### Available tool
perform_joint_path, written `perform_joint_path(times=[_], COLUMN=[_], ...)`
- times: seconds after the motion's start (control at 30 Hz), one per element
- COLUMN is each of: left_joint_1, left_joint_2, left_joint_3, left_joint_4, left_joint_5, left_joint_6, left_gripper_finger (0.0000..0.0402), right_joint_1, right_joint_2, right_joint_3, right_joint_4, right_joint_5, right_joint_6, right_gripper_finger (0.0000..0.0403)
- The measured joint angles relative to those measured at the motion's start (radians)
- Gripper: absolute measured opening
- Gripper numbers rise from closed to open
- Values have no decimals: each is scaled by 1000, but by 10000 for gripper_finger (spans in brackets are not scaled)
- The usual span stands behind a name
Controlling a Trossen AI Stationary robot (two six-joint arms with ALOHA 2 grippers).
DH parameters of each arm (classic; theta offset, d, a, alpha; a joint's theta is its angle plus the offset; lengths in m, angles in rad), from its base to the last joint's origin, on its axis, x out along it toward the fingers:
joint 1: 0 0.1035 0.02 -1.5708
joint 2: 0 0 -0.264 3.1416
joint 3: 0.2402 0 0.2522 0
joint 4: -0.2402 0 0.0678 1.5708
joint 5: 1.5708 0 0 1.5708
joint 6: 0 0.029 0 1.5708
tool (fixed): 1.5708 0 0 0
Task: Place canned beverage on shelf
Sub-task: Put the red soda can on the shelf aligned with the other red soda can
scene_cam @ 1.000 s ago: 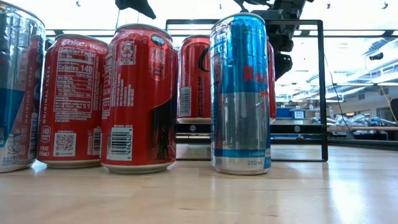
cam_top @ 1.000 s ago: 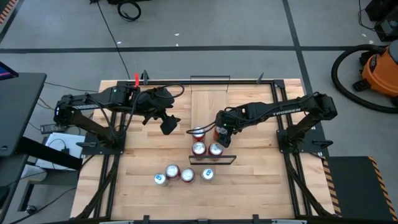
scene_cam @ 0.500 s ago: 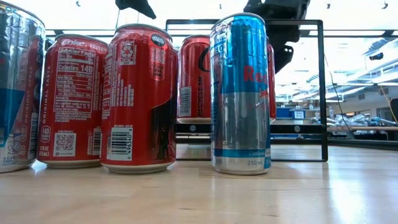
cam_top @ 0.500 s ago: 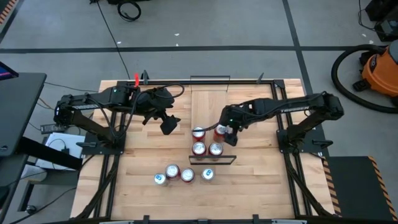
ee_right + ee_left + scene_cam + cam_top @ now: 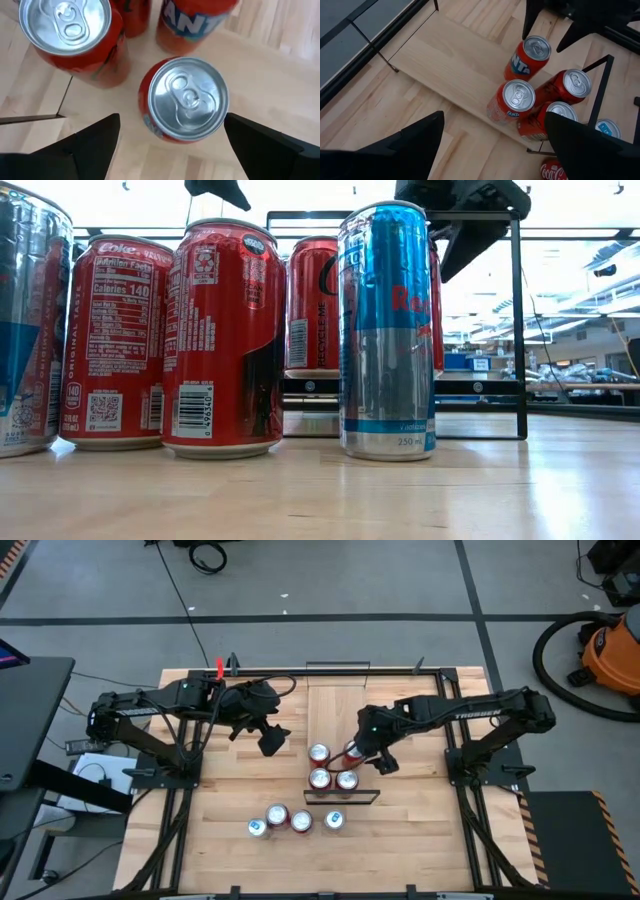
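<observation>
The right claw (image 5: 383,756) hangs above the shelf (image 5: 465,65), its fingers (image 5: 85,145) spread wide and holding nothing; directly beneath them stands a red can (image 5: 184,101) with a silver top, probably the can just set there. Four cans crowd the shelf's near end, including an orange Fanta can (image 5: 527,56). The left claw (image 5: 271,741) waits, also wide apart and empty, over the surface (image 5: 240,790) beside the shelf.
</observation>
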Motion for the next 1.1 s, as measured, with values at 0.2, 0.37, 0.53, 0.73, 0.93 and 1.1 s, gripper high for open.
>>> perform_joint_path(times=[0.2, 0.37, 0.53, 0.73, 0.93, 1.1], left_joint_1=[0, 0, 0, 0, 0, 0], left_joint_2=[0, 0, 0, 0, 0, 0], left_joint_3=[0, 0, 0, 0, 0, 0], left_joint_4=[0, 0, 0, 0, 0, 0], left_joint_5=[0, 0, 0, 0, 0, 0], left_joint_6=[0, 0, 0, -7, -8, -8], left_gripper_finger=[355, 355, 355, 355, 355, 355], right_joint_1=[-12, -36, -46, -42, -38, -38], right_joint_2=[8, 8, 8, 8, 8, 8], right_joint_3=[0, 0, 0, 0, -11, -45], right_joint_4=[61, 58, 62, 60, 70, 78], right_joint_5=[15, -18, -9, 21, -18, -32], right_joint_6=[-23, 13, 110, 247, 296, 304], right_gripper_finger=[368, 368, 368, 364, 347, 345])
